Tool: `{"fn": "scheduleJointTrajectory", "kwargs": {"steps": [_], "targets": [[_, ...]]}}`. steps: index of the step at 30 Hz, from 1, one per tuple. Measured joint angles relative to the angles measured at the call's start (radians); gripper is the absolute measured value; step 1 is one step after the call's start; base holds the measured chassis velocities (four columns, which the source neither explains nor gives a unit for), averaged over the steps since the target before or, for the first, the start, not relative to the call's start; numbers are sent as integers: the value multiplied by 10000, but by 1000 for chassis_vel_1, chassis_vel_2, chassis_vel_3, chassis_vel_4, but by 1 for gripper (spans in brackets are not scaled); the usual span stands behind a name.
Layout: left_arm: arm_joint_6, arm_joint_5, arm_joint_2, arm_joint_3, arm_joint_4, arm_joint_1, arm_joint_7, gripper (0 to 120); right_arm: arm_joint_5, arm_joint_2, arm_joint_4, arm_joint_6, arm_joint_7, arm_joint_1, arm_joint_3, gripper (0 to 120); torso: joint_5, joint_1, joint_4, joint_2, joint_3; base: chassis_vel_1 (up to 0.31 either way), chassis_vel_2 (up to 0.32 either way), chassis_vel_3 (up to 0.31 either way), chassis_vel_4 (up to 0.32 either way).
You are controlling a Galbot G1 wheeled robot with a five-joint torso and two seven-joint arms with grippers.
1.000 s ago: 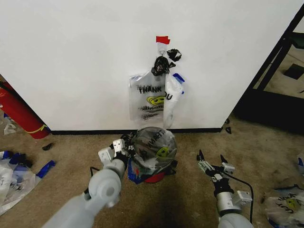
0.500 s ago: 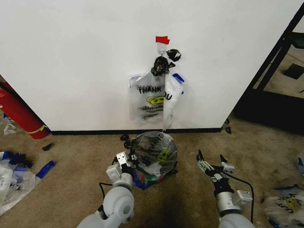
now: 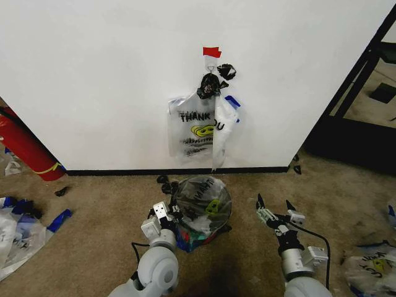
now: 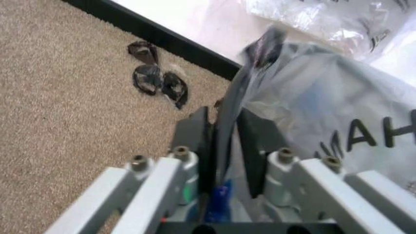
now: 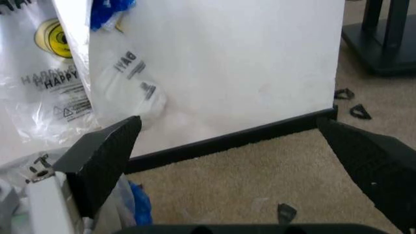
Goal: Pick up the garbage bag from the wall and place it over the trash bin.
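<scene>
Left arm: grey, rounded forearm rising from lower centre of head view, wrist angled forward. Left end effector (image 3: 166,213) low and forward, its black fingers (image 4: 195,141) slightly open around a fold of thin see-through white plastic garbage bag (image 4: 325,112). Right arm: grey forearm at lower right, cable looped alongside the wrist. Right end effector (image 3: 274,208) held forward and apart from the left, black fingers (image 5: 104,158) spread wide, gripping nothing.

Pale grey rounded arms, a black cable along each, end in silver-linked hands with black fingers.
</scene>
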Motion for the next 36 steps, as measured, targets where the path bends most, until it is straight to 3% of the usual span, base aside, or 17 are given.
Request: {"fn": "scheduleJointTrajectory", "kwargs": {"steps": [12,18,21,26,28,32,33,36], "targets": [[277,194,578,-343,-1047,571,236,66,325,-275,492,-629,-4,13,-40,100,-2,0,0,0,0,0,0,0,0],[414,687,1452,-753,-2198,866,848,90,1795,-875,1001,-1905,351,507,-445,100,-2,0,2,0,0,0,0,0,0],[389,1197,1801,-766,-2349,918,1228,98,2324,-1146,1186,-2462,518,717,-566,100,-1,0,2,0,0,0,0,0,0],[357,1686,2208,-302,-2442,746,1679,100,2756,-1544,1613,-3783,816,1147,-735,100,0,0,9,0,0,0,0,0,0],[406,1698,2239,5,-2331,432,1778,100,3099,-1650,1841,-4790,1275,1468,-859,100,-10,0,-13,0,0,0,0,0,0],[443,1723,2248,93,-2289,338,1829,100,3389,-1733,1689,-5797,1879,2169,-1396,100,-1,0,-3,0,0,0,0,0,0],[474,1721,2303,90,-2269,306,1856,100,3427,-1699,1253,-6301,2327,2797,-1955,100,-3,1,7,0,1,0,0,0,0],[483,1692,2345,43,-2202,264,1861,100,3587,-1488,856,-6670,2761,3328,-2385,100,-2,1,1,0,2,0,0,0,0]]}}
